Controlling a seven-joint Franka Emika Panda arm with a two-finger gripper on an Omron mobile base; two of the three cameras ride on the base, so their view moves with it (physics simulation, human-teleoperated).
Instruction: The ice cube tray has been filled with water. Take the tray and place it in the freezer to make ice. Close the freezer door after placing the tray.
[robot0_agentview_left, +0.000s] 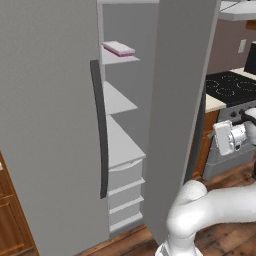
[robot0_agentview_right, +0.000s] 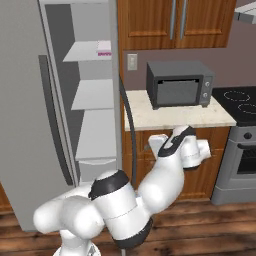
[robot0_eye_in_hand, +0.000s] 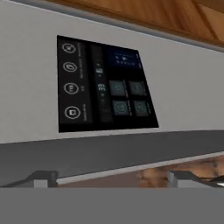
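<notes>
In the freezer (robot0_agentview_left: 125, 105), one ice cube tray (robot0_agentview_left: 118, 48) rests; end effector (robot0_eye_in_hand: 111, 177) spread.

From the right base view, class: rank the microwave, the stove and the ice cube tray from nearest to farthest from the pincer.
1. Microwave: on the counter, just above the pincer.
2. Stove: to its right, along the same wall.
3. Ice cube tray: far left, on the top shelf inside the open freezer.
</notes>
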